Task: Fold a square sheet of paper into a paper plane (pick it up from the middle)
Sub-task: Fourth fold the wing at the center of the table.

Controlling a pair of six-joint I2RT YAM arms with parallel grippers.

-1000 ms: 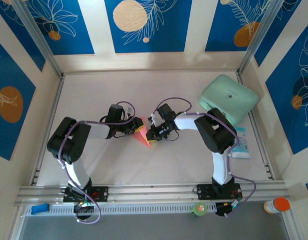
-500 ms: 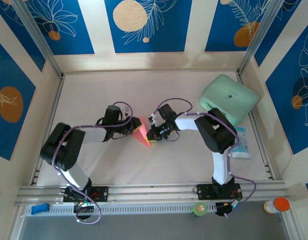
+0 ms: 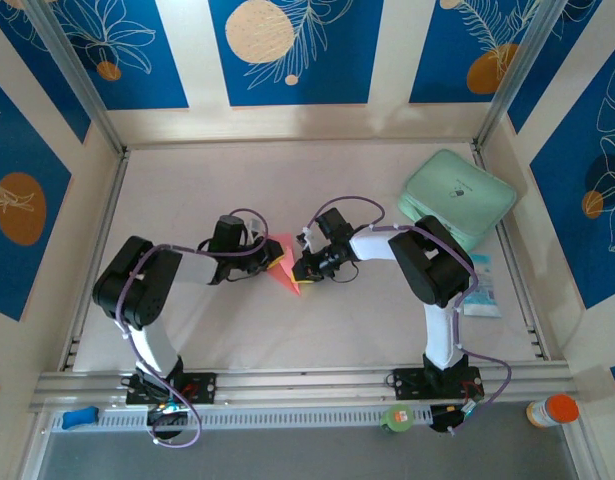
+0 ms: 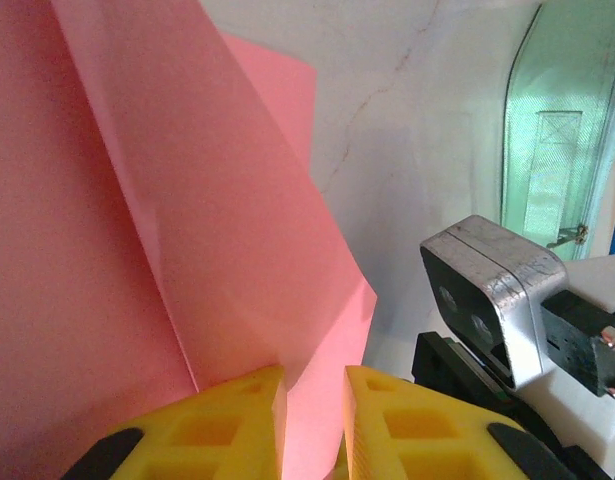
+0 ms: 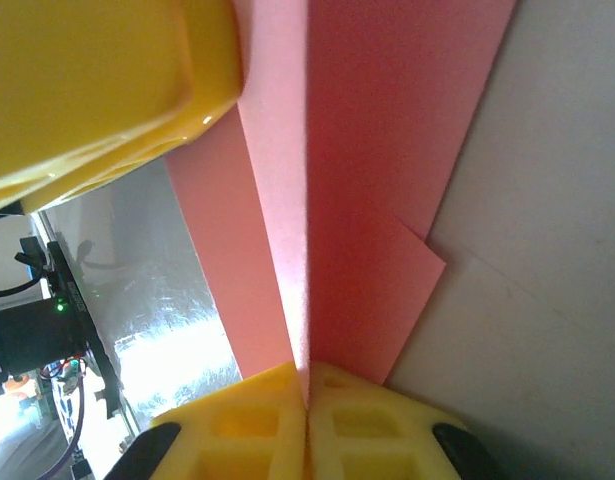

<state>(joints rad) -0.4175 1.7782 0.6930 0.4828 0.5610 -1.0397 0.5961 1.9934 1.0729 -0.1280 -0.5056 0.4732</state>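
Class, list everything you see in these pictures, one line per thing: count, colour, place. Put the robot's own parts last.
paper sheet: one, salmon pink, creased, mid-table between the two tools
pad: one, mint green, table's far right corner
packet: one, white and blue, table's right edge, nearer than the pad
container: one, orange-capped, off the table, near right
table: one, off-white
left tool: one, yellow fingers slightly apart astride the paper sheet
right tool: one, yellow fingers shut on the paper sheet

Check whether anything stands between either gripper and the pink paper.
Nothing visible does. The right gripper is shut on the pink paper at a fold, and the left gripper has its tips slightly apart right at the paper's edge.
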